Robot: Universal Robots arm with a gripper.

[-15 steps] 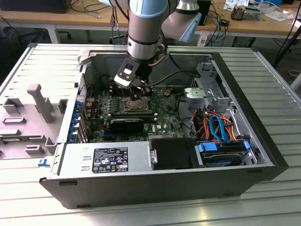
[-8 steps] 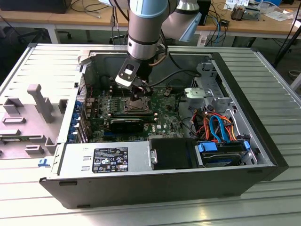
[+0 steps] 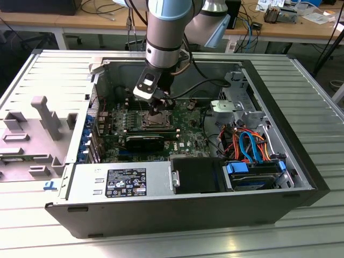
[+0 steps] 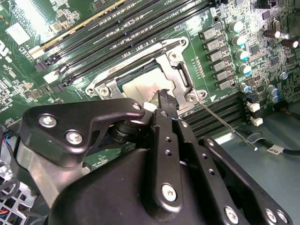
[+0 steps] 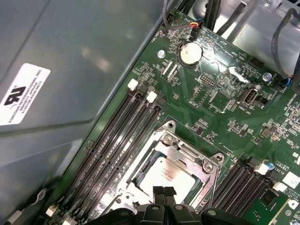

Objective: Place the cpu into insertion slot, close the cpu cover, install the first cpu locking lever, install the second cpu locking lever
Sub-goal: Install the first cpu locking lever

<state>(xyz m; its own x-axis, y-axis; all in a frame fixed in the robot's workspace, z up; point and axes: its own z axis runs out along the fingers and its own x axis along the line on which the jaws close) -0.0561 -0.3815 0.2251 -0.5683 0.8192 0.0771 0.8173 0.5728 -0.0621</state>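
Exterior view: the arm is seen reaching down into an open computer case laid on its side, and the gripper is held just above the insertion slot on the green circuit board.

In both wrist views the cpu is found seated in the slot, its silver-grey top left showing through the window of the cpu cover. The cover is seen lying down flat around the chip as a silver frame.

In the first wrist view the gripper is placed at the edge of the chip, and its 2 black fingertips are pressed together side by side with nothing pinched between them. In the second wrist view 1 fingertip is seen right at the rim of the cover's window, over the chip; whether it is touching the metal cannot be told.

A thin metal locking lever is seen running from 1 corner of the socket out across the neighbouring memory slots. It is not latched. More long black memory slots are laid along the opposite side of the socket.
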